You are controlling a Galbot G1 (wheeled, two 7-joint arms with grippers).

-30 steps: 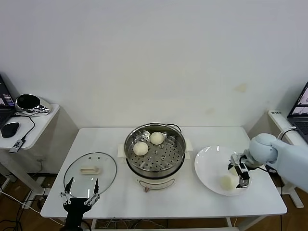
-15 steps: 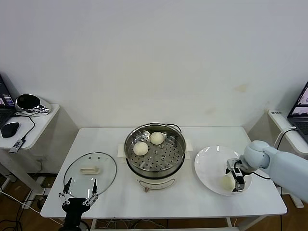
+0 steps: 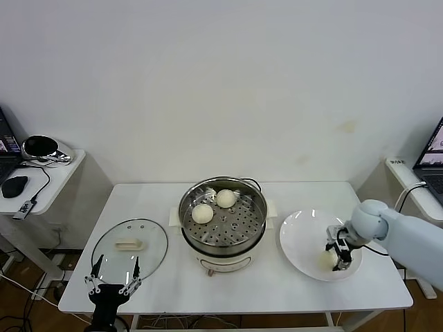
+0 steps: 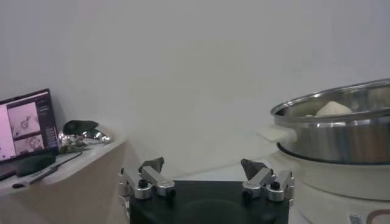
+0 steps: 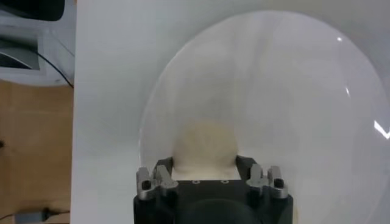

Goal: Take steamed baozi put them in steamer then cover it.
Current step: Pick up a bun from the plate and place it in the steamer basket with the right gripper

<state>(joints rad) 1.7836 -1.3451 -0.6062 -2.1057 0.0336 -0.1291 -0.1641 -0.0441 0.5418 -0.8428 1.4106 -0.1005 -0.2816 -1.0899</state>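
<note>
right fingers (image 5: 166, 172): being closed from both sides around a steamed bun (image 5: 205, 145); the two tips are being pressed against its flanks, with the bun sitting straight ahead between them.
right gripper (image 3: 342, 250): being held low over the near part of the white plate (image 3: 301, 242), on the right of the tabletop (image 3: 159, 200).
gripped bun (image 3: 327, 260): being kept down on the plate, apparently not yet lifted; being round, no long axis is being offered, so no turning of the wrist is being called for.
direction of travel: the steamer (image 3: 223, 220) is being seen to the left of the plate, with its rim standing higher than the plate; a lift followed by a carry leftward is judged to be needed.
nearer arm: the right one is being favoured, the plate lying on its side.
steamer contents: two buns (image 3: 203, 214) are being held on the holed tray, toward its far left; the near and right part is being left bare.
left gripper (image 3: 114, 275): being kept idle at the near left edge, fingers spread wide and holding nothing, just in front of the glass lid (image 3: 129, 247) lying flat on the tabletop.
</note>
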